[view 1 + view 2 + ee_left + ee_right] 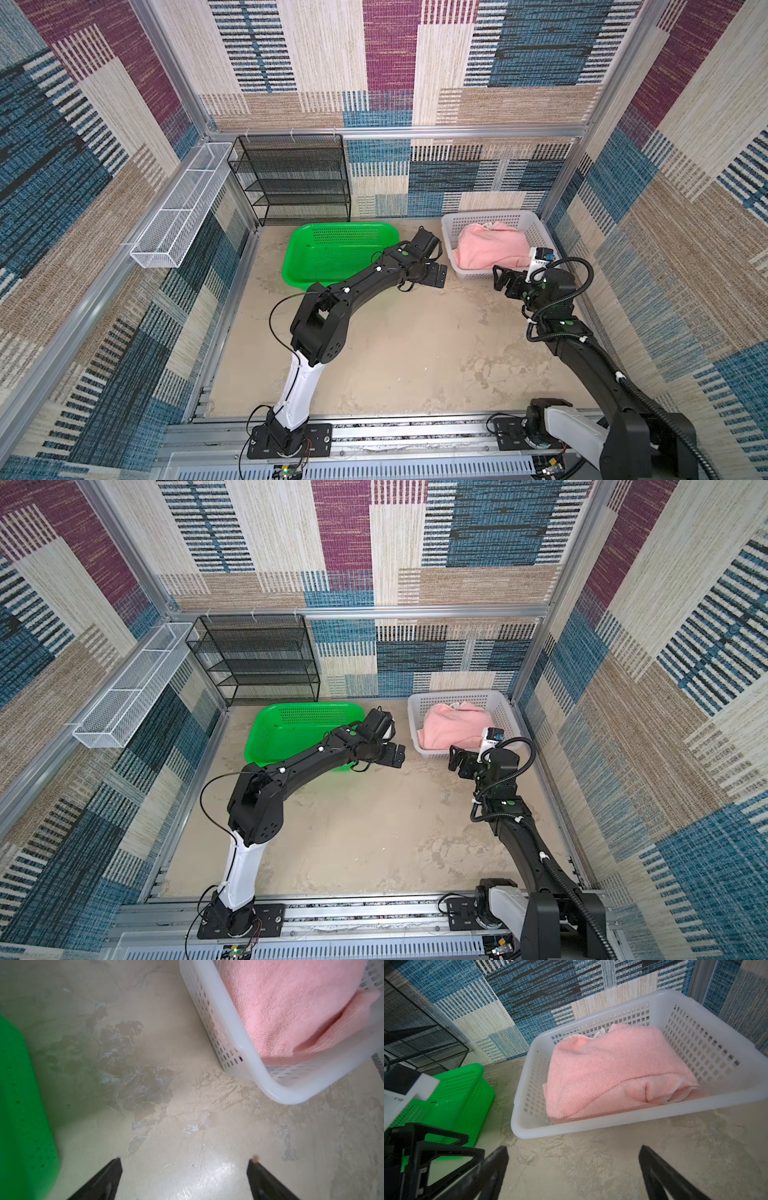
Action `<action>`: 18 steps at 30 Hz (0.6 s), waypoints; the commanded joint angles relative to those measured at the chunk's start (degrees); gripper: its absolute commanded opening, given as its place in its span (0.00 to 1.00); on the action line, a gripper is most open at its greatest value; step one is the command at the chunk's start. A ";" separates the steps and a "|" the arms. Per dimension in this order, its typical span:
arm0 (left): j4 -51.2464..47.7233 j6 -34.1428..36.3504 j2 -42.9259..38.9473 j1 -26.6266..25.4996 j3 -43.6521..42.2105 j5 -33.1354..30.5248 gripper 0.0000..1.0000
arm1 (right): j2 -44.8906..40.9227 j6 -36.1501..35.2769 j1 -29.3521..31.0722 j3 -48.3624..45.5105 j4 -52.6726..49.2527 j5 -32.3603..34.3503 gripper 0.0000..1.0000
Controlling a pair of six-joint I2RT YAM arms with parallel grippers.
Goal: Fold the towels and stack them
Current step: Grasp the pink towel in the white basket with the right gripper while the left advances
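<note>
- While both arms stretch toward the far end of the table (415, 353), neither one holds anything.
- From its base at the near rail the left arm rises, bends at the elbow, and runs its forearm up and rightward over the near right corner of the green basket (345, 226) (307, 706).
- At its end the left gripper (438, 276) (397, 756) points right, over bare table between the two baskets; in the left wrist view (185, 1163) its jaws stand spread wide with nothing between them.
- Along the right side, the right arm reaches forward, and its wrist turns so that the right gripper (500, 278) (455, 758) sits just before the near rim of the white basket (486, 215) (457, 693).
- Seen from the right wrist (574, 1151), those jaws are also wide apart and empty, aimed at the basket's near wall (623, 1122).
- Inside the white basket (232, 1028) lies the pink towel (490, 249) (455, 727) (291, 1012) (612, 1072), a loosely folded heap touched by neither gripper.
- Its long axis runs side to side in both top views, along the basket's longer side, with a loose hemmed corner toward the near right.
- A pale scrap shows at the towel's far edge; what it belongs to cannot be told.
</note>
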 commanded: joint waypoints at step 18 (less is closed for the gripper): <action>-5.51 -2.89 -2.24 9.49 -5.37 -10.12 0.99 | 4.80 0.46 0.22 3.57 0.58 -0.92 1.00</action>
